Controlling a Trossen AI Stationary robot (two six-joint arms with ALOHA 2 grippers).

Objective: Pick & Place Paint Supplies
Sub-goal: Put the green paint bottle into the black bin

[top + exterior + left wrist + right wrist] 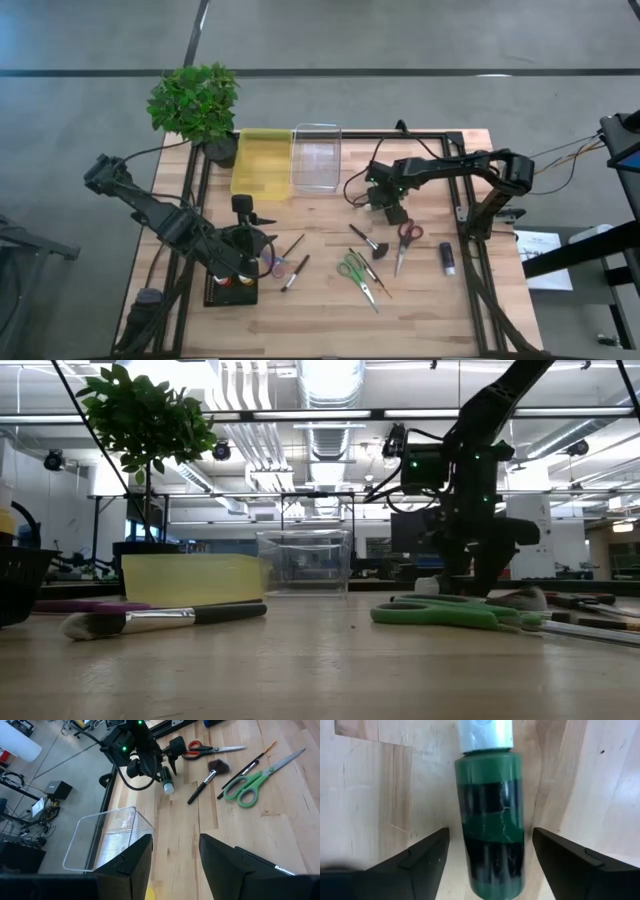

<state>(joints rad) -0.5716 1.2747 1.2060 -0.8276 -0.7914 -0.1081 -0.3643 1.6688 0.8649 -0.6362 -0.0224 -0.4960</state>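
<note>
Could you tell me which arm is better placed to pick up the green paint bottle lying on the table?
The right. Its gripper is open directly over the green paint bottle, one finger on each side. The left gripper hovers far off, near the black tray.

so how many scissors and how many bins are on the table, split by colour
red scissors: 1
green scissors: 1
purple scissors: 1
yellow bin: 1
clear bin: 1
total: 5
</note>
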